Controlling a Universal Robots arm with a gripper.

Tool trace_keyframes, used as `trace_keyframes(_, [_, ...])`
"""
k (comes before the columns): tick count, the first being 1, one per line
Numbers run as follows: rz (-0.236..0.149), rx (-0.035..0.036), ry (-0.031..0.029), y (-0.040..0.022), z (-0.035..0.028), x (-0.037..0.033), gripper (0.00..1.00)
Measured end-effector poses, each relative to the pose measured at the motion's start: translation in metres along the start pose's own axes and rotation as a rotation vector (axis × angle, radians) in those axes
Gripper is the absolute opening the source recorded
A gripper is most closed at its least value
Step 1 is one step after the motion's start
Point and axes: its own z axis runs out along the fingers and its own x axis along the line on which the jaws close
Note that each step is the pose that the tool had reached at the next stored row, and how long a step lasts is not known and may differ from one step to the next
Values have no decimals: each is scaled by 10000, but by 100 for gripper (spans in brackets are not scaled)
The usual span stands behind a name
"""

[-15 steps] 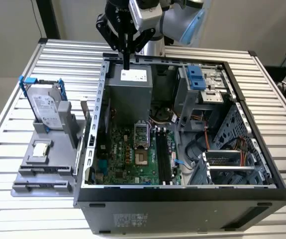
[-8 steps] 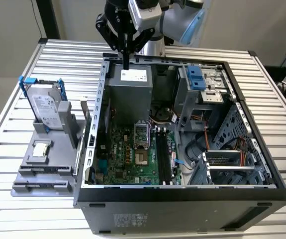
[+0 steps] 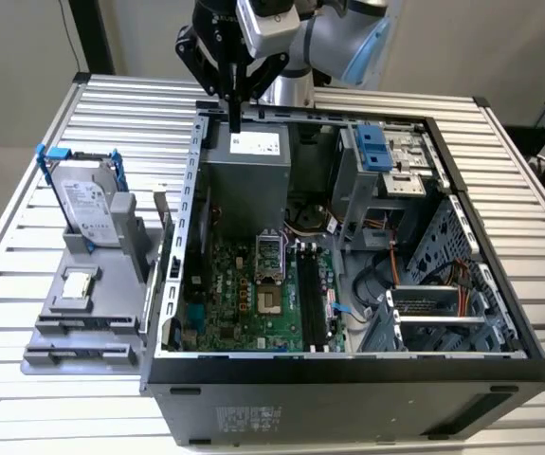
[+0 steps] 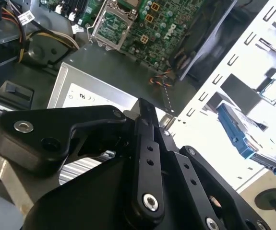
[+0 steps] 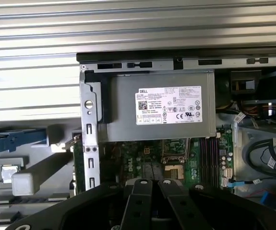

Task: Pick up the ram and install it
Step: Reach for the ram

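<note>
Here, thin greenish ram (image 5: 77, 163) on edge

A green motherboard (image 3: 244, 308) with black slots (image 3: 312, 301) and a grey power supply (image 3: 245, 180) with a white label (image 3: 255, 143) show inside the dark grey computer case (image 3: 348, 398). Blue clips (image 3: 52, 153) edge the silver hard drive (image 3: 90, 201). The table (image 3: 7, 284) is ridged silver, the gripper (image 3: 237, 125) black.

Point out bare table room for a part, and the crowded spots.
Bare: the slatted metal table beyond the grey plastic holder at the exterior view's left, and the strip past the open black computer case at its right. Crowded: the holder and the case's cabled interior.
</note>
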Motion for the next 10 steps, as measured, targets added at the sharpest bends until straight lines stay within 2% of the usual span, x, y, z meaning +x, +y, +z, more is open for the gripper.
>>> trace_keyframes(10, [0,0,0,-9,-3,123,0])
